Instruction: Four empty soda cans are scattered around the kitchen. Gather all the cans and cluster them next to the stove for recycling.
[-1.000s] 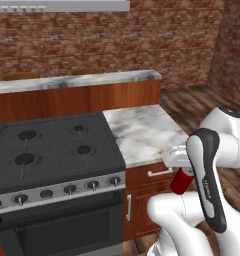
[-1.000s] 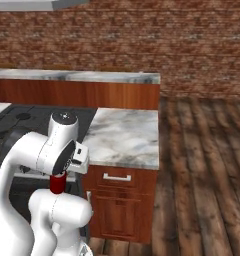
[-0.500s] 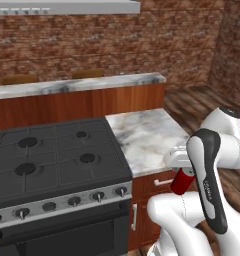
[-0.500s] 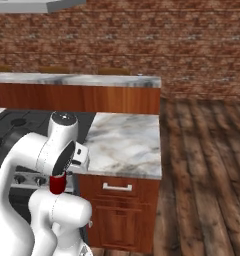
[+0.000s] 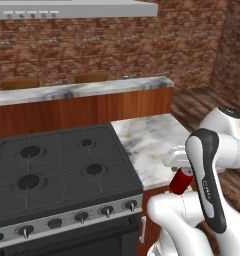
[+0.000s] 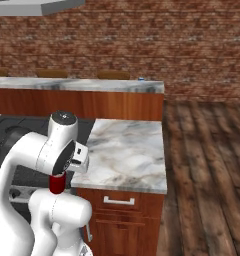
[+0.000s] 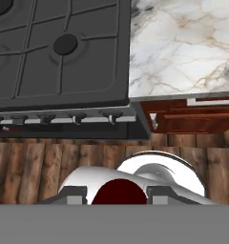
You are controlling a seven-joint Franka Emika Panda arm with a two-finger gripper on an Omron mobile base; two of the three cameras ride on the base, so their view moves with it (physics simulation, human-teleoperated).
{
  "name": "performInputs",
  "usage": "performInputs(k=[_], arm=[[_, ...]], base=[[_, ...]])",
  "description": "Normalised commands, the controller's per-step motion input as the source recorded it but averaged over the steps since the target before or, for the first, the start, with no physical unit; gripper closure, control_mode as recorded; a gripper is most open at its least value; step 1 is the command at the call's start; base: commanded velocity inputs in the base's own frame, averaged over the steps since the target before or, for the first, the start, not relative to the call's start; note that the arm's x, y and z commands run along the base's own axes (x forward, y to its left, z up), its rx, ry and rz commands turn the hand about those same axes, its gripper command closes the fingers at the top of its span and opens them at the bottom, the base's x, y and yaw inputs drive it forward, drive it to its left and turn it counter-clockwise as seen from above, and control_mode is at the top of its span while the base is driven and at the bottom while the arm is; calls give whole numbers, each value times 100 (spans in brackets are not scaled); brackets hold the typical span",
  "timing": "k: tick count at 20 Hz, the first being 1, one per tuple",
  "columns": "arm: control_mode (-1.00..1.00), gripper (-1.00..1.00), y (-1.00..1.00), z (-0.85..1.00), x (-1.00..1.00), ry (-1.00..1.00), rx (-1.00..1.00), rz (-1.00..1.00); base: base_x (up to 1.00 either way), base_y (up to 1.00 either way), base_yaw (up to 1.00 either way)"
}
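My gripper (image 5: 181,176) is shut on a red soda can (image 5: 180,182), which it holds upright below the hand, in front of the marble counter's front edge. The right base view shows the same can (image 6: 57,183) under the gripper (image 6: 57,179), beside the stove (image 6: 12,131). In the hand view the can (image 7: 119,193) sits between the fingers (image 7: 76,193), above wooden floor. The black four-burner stove (image 5: 57,170) stands to the left of the counter. A tiny blue can (image 5: 125,77) stands on the back counter.
A marble counter (image 5: 152,140) adjoins the stove's right side, with wooden drawers (image 6: 119,212) below it. A long back counter (image 5: 67,92) runs behind, under a brick wall. A range hood (image 5: 72,10) hangs above. Wooden floor (image 6: 207,165) lies to the right.
The whole picture has shifted as the base drove: stove and counter now sit lower in the views and the hood has come in. The arm keeps its pose with the can.
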Motion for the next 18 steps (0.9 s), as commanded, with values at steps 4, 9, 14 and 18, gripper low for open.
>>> performInputs(k=[4, 9, 14, 18], arm=[[-100, 100, 13, 0, 50, 4, 0, 1], [-100, 100, 1, 5, 64, 13, -1, 7], [-100, 100, 0, 3, 78, 12, -6, 4], [-100, 100, 0, 0, 96, 4, -8, 4]], base=[[0, 0, 0], [0, 0, 0], [0, 0, 0], [0, 0, 0]])
